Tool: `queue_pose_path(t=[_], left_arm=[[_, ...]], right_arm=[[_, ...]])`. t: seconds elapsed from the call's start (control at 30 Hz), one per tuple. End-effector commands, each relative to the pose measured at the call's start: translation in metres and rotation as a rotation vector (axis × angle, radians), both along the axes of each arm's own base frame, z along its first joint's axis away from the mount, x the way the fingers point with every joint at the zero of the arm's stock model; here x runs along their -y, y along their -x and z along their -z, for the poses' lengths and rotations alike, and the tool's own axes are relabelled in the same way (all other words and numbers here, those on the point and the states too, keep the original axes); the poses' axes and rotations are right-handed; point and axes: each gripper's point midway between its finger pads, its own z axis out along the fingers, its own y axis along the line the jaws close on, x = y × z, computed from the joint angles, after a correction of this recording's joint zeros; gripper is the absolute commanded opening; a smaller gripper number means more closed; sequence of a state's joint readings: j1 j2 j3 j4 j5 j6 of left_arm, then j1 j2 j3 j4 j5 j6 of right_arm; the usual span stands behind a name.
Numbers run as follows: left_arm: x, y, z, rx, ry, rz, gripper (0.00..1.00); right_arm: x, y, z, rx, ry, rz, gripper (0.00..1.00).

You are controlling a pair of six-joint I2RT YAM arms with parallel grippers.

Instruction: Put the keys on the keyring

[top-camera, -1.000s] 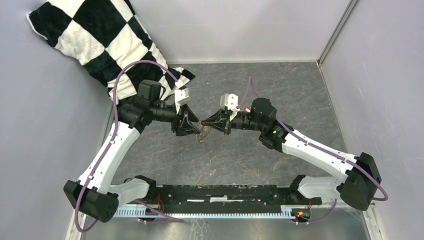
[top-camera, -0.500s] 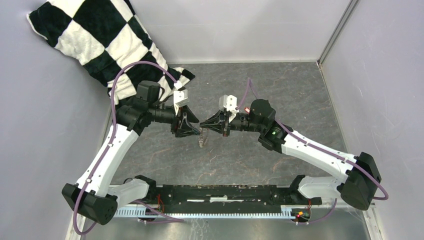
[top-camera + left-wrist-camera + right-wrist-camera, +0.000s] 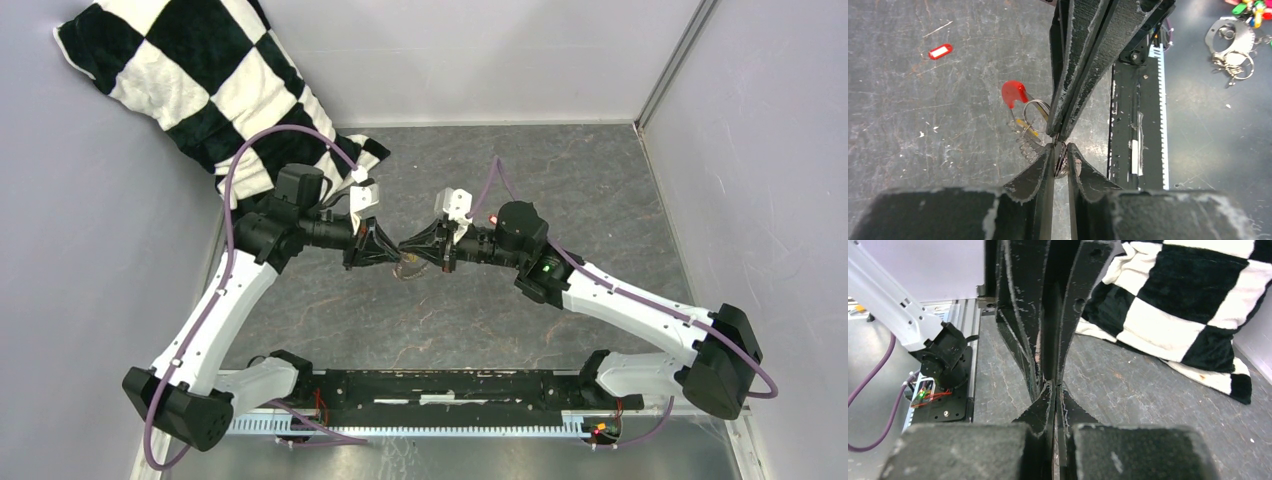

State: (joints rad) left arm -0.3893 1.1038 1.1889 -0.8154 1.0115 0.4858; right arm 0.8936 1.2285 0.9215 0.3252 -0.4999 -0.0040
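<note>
In the left wrist view my left gripper (image 3: 1060,150) is shut on the edge of the grey metal keyring (image 3: 1061,161). My right gripper (image 3: 405,248) meets it tip to tip from the other side, shut on the same keyring. Its fingers (image 3: 1088,60) come down from the top of that view. A red plastic tab (image 3: 1014,92), a thin wire ring (image 3: 1037,108), a yellow piece (image 3: 1026,125) and a coil (image 3: 1030,146) hang beside the keyring. One red key tag with a white mark (image 3: 940,51) lies alone on the table. In the top view the bunch (image 3: 408,268) hangs under both tips.
A black-and-white checkered cushion (image 3: 200,80) lies at the back left, close behind the left arm. The black rail (image 3: 450,385) with the arm bases runs along the near edge. A pile of spare rings and coloured keys (image 3: 1235,45) lies beyond the rail. Walls enclose the grey table (image 3: 560,180).
My left gripper has stayed at the right gripper's tips and closed from open onto the keyring. The hanging bunch has shifted slightly. The right gripper has stayed shut.
</note>
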Motion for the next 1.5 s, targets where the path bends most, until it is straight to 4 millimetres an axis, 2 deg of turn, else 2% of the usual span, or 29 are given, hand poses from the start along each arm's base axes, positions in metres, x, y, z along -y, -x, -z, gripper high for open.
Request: queue_pose_path(t=[0.0,0.17,0.3,0.4,0.47,0.53,0.6,0.67,0.8,0.9,1.0,1.1,1.47], left_arm=[[-0.003,0.011,-0.01,0.118,0.019,0.035,0.2],[-0.006,0.019,-0.006,0.168,0.016,0.055,0.19],[-0.008,0.026,-0.007,0.229,0.019,0.073,0.32],[-0.011,0.028,-0.009,0.271,0.017,0.071,0.36],[-0.012,0.023,-0.013,0.278,0.005,0.047,0.43],[-0.013,0.012,-0.019,0.258,-0.006,-0.025,0.45],[-0.014,-0.005,-0.029,0.278,0.001,-0.111,0.43],[-0.014,-0.008,-0.033,0.299,0.015,-0.133,0.43],[-0.007,-0.005,-0.042,0.273,0.093,-0.143,0.44],[-0.001,0.006,-0.049,0.228,0.132,-0.093,0.44],[0.003,0.02,-0.051,0.171,0.154,-0.022,0.41],[0.004,0.025,-0.049,0.127,0.158,-0.001,0.37],[0.002,0.017,-0.044,0.14,0.124,-0.033,0.32]], right_arm=[[0.008,-0.026,-0.034,0.012,-0.067,0.165,0.01],[0.009,-0.029,-0.039,-0.018,-0.095,0.189,0.0],[0.01,-0.028,-0.04,-0.017,-0.095,0.19,0.01],[0.01,-0.025,-0.04,-0.007,-0.092,0.173,0.0],[0.01,-0.019,-0.039,0.01,-0.087,0.143,0.0],[0.012,-0.012,-0.04,0.027,-0.094,0.114,0.0],[0.013,-0.003,-0.043,0.041,-0.112,0.08,0.01],[0.012,0.003,-0.045,0.043,-0.123,0.046,0.01],[0.008,0.011,-0.048,0.029,-0.135,-0.006,0.0],[0.008,0.015,-0.049,0.028,-0.138,-0.022,0.0],[0.008,0.017,-0.051,0.029,-0.143,-0.034,0.0],[0.007,0.021,-0.055,0.03,-0.155,-0.051,0.0],[0.003,0.031,-0.057,0.026,-0.16,-0.107,0.0]])
